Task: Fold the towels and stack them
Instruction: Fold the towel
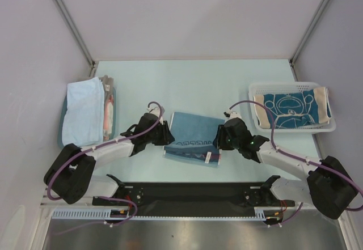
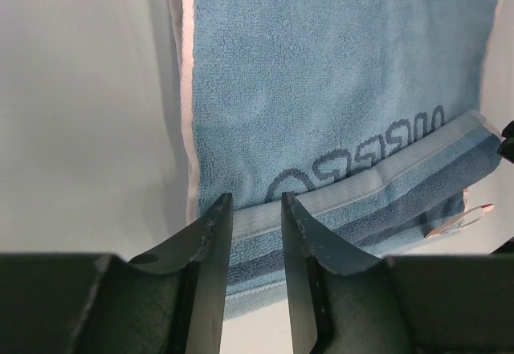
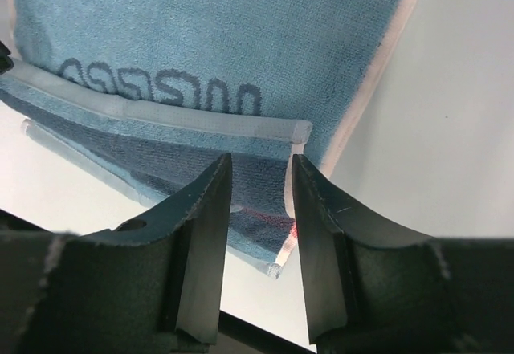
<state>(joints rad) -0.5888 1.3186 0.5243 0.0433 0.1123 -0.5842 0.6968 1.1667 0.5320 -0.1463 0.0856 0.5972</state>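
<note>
Towel I'm working on is the folded blue terry cloth rectangle with the dark key-pattern border (image 1: 191, 134), lying flat mid-table between my two arms. It looks soft, light and floppy, so I'd pinch through all the layers at the hemmed corners and keep it taut or it will sag. Its long axis runs roughly 9 to 3 o'clock, with the patterned border along the 6 o'clock edge. My left gripper (image 2: 256, 209) straddles that border near the 7 o'clock corner, my right gripper (image 3: 262, 169) near 5 o'clock. Both sets of fingers stand parted with nothing pinched, though I can't tell whether the tips brush the cloth. A plain light blue folded towel (image 1: 84, 111) sits in the shallow teal tray (image 1: 113, 105) at 9 o'clock
</note>
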